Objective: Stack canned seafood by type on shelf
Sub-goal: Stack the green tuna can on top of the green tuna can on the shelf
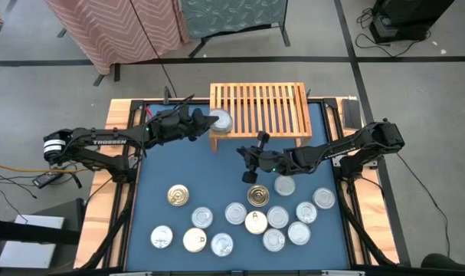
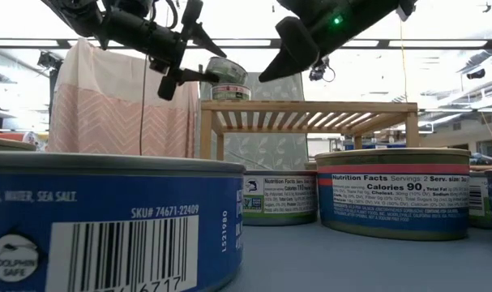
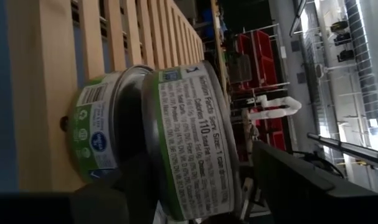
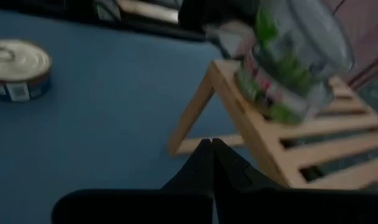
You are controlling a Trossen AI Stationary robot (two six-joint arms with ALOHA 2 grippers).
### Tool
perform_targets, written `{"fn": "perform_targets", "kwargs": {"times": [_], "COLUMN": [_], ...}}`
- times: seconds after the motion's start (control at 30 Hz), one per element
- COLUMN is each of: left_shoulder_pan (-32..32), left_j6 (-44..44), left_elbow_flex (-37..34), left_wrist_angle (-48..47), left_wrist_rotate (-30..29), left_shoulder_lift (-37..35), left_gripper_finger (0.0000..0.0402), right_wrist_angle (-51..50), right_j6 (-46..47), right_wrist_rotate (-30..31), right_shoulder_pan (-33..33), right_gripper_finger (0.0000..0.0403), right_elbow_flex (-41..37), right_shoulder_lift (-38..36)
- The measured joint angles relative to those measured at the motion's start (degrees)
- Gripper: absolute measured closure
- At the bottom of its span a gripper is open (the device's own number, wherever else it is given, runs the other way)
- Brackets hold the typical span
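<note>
Nearest item: blue-labelled tin (image 2: 108,223) with barcode, close to the low camera, standing on the blue desk (image 1: 152,172).

Beyond it: a red-and-blue-labelled tin (image 2: 389,193) and a green-labelled tin (image 2: 280,197), both on the desk in front of the shelf (image 2: 310,118).

Shelf: low light-wood rack with slatted top (image 1: 259,107), at the far side of the desk.

Stack on shelf: 2 green-labelled tins (image 1: 219,120) at the shelf's left front corner, upper tin (image 3: 192,143) on lower tin (image 3: 98,127), the upper one sitting slightly askew.

Left fingers (image 1: 201,123): released, spread apart, just beside the stack; the upper tin lies between the fingertips, no firm grip visible.

Right fingers (image 1: 251,157): clenched together, empty, above the desk just in front of the shelf's front edge; the stack lies ahead of and above the fingertips.

Loose tins: about 14 on the desk's near half (image 1: 255,218), silver, gold and cream tops; a gold-topped tin (image 1: 257,196) lies just on the near side of the right fingers, another gold-topped tin (image 1: 178,195) well apart to their left.
</note>
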Motion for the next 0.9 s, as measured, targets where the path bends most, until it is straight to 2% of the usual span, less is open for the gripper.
{"fn": "perform_targets", "kwargs": {"times": [0.27,0.4,0.6,0.73,0.9], "left_shoulder_pan": [0.0,0.0,0.0,0.0,0.0], "left_j6": [0.0,0.3,1.5,2.0,3.0], "left_elbow_flex": [0.0,0.0,0.0,0.0,0.0], "left_wrist_angle": [-0.2,-0.6,-2.0,-1.9,-1.2], "left_wrist_rotate": [1.0,1.0,0.9,0.5,0.3], "left_shoulder_lift": [0.0,0.0,0.0,0.0,0.0], "left_gripper_finger": [0.016,0.016,0.016,0.016,0.0159], "right_wrist_angle": [15.3,19.8,20.7,20.8,20.4], "right_j6": [-11.8,-14.0,-15.9,-16.3,-16.3], "right_wrist_rotate": [-0.2,-3.0,-5.2,-9.2,-9.7], "right_shoulder_pan": [-0.6,-2.7,-6.4,-8.6,-10.2], "right_gripper_finger": [0.0402,0.0402,0.0402,0.0402,0.0402], "right_elbow_flex": [0.0,0.1,0.7,2.8,3.8], "right_shoulder_lift": [0.0,0.0,0.0,0.0,0.0]}}
